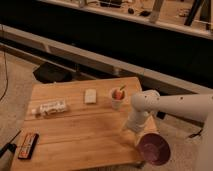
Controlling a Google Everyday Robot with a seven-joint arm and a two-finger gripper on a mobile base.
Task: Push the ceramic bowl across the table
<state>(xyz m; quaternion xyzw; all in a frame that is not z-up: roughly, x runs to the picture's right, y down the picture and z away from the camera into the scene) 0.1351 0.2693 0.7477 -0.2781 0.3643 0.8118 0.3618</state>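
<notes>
Dim room, dark shelving behind a bamboo-topped counter (85,135). Camera view: my fingers (130,128) are low over the counter's right side, just beside the bowl (153,149); how far open they are I cannot tell. The bowl lies at the near right corner, seemingly overhanging the edge. Step: push near its end. Next move: ease off, or the bowl may tip.
</notes>
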